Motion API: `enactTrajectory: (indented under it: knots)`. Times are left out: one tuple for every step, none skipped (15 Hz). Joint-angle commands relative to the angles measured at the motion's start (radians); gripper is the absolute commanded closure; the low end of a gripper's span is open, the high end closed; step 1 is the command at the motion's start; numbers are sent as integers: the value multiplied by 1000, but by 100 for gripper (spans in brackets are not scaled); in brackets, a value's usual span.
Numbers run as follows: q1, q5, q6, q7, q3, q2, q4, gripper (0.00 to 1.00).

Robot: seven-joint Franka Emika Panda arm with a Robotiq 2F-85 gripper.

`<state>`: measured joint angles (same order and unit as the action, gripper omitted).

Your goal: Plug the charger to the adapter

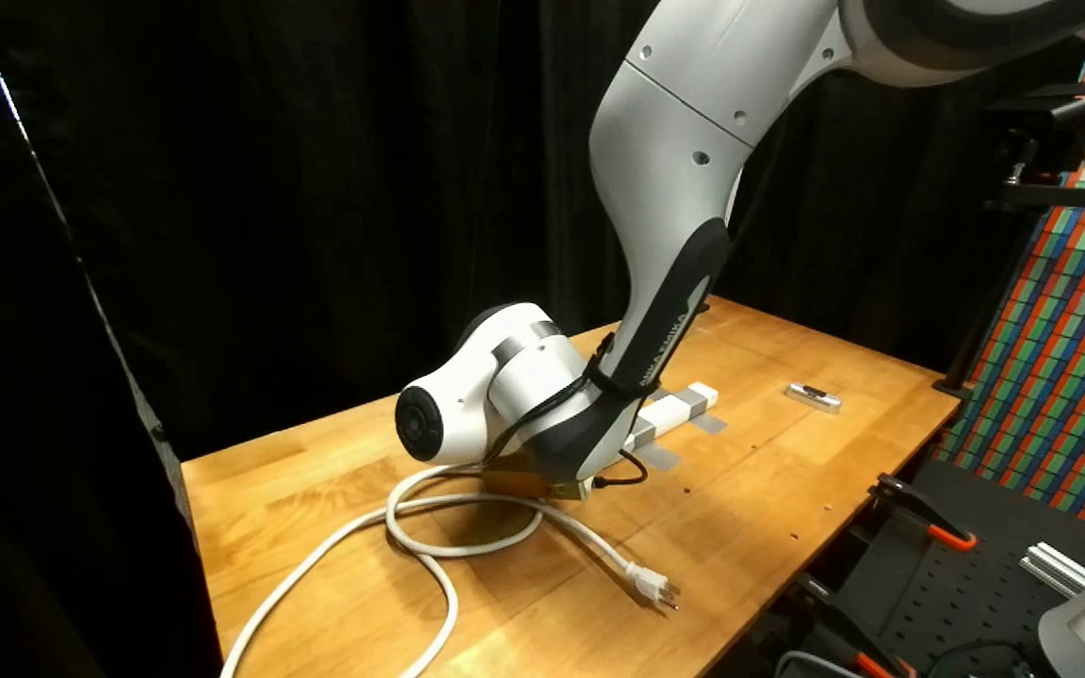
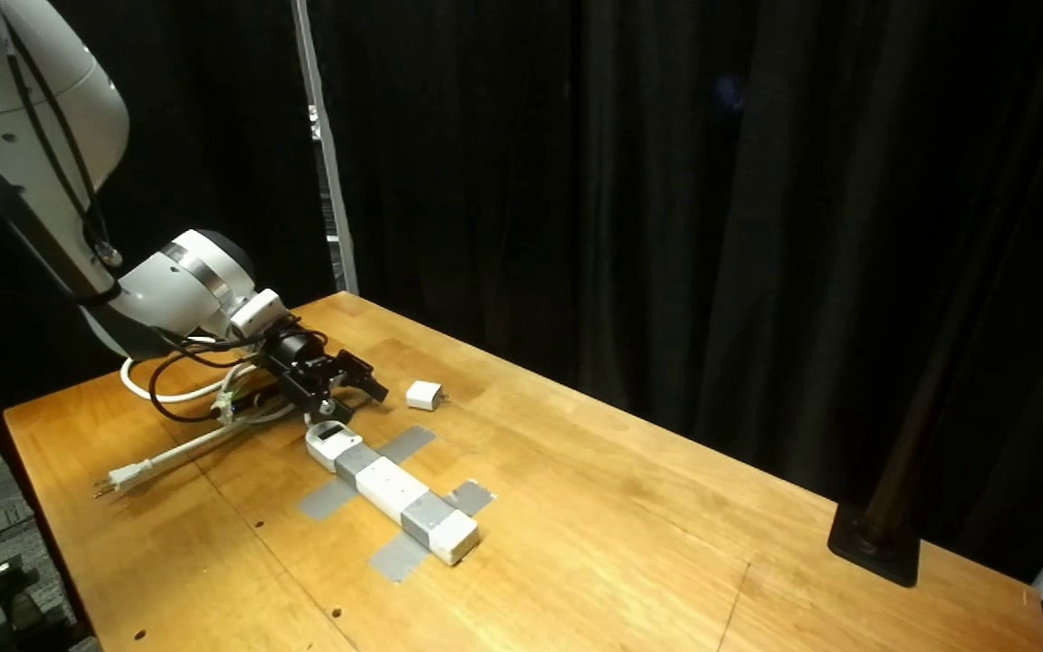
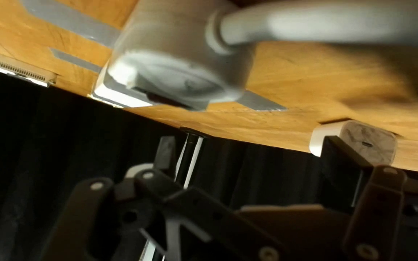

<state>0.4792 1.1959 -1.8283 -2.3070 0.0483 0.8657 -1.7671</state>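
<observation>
The charger [image 2: 424, 395], a small white block, lies on the table just beyond the gripper in an exterior view. The wrist view shows its port face [image 3: 370, 141], partly behind the right-hand finger. The adapter [image 2: 392, 489], a long white bar, is held to the table by grey tape strips. It is partly behind the arm in an exterior view [image 1: 665, 416], and its cable end [image 3: 180, 54] shows in the wrist view. My gripper [image 2: 362, 401] is low over the table between adapter end and charger. Its fingers [image 3: 247, 139] are wide apart with nothing between them. The arm hides gripper and charger in an exterior view.
The white cable [image 1: 472, 548] loops over the table, its pronged plug [image 1: 651, 582] near the front. It passes close before the camera in the wrist view [image 3: 321, 23]. A small silver object [image 1: 813, 397] lies on the table. A post base [image 2: 875, 543] stands at the far corner.
</observation>
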Motion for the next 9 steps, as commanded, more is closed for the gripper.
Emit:
enactTrajectory:
  knots:
    - [-26, 4, 23, -78, 41, 47, 68, 0]
    - [-29, 4, 15, -91, 45, 50, 75, 0]
    - [-36, 5, 1, -106, 50, 57, 85, 0]
    - [-43, 3, -11, -116, 56, 61, 96, 0]
    - [-47, 7, -23, -123, 60, 66, 109, 0]
    - [-47, 14, -28, -131, 59, 73, 125, 0]
    - [-46, 21, -42, -137, 58, 81, 141, 0]
    - [-40, 35, -48, -138, 51, 96, 167, 0]
    - [-42, 46, -67, -133, 49, 107, 188, 0]
